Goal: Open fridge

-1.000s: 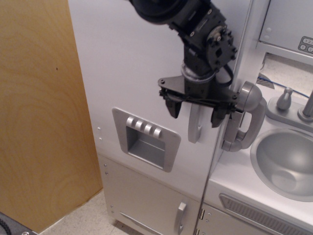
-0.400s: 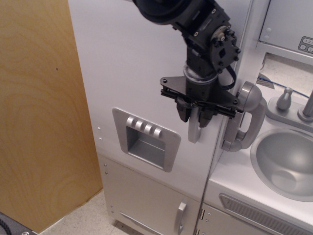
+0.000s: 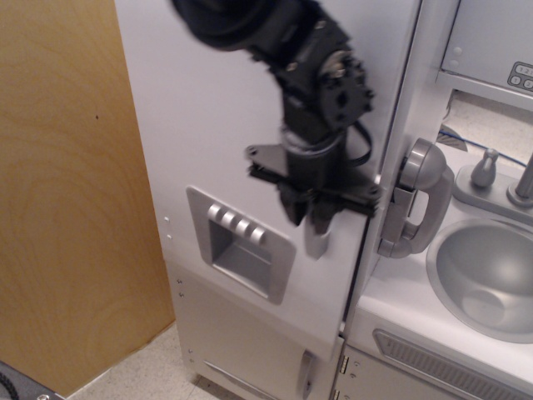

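The tall white fridge (image 3: pixel 216 108) fills the middle of the view. Its large door stands slightly ajar, with a dark gap along its right edge. The recessed dispenser panel (image 3: pixel 240 242) with several buttons sits on the door's lower left. My black gripper (image 3: pixel 311 218) is shut on the door's curved grey handle (image 3: pixel 316 242); only the handle's lower end shows below the fingers. The arm comes down from the top of the view and is blurred by motion.
A grey toy phone handset (image 3: pixel 416 200) hangs on the post right of the door. A grey sink basin (image 3: pixel 487 279) with a faucet (image 3: pixel 525 179) is at the right. A wooden panel (image 3: pixel 67 192) stands left. The smaller lower door (image 3: pixel 250 342) is shut.
My gripper closed on the door handle and has moved left, pulling the door with it. The door has swung out from the frame and a gap has opened along its right edge.
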### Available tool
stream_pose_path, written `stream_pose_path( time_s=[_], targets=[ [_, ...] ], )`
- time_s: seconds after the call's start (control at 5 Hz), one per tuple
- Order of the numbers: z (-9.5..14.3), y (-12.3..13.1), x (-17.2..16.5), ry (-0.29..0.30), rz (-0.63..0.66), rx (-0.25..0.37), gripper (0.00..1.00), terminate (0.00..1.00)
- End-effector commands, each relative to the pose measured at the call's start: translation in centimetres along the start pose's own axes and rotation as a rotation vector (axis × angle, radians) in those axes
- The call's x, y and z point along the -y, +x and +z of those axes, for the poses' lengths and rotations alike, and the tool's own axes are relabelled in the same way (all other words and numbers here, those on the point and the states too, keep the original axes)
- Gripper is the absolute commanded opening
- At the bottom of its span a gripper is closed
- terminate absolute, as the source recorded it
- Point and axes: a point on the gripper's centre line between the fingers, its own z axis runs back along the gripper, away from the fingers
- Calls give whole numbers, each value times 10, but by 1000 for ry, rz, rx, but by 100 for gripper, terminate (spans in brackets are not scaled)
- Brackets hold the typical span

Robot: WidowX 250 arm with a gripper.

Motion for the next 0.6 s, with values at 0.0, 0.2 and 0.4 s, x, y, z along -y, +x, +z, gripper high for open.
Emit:
stream_pose_path(
  time_s=[0.0, 0.2, 0.4],
  targets=[
    [33, -32, -37, -18, -64, -99, 100, 0],
    [39, -52, -39, 35, -155, -149, 100, 0],
    [40, -70, -32, 64, -240, -158, 100, 0]
  ],
)
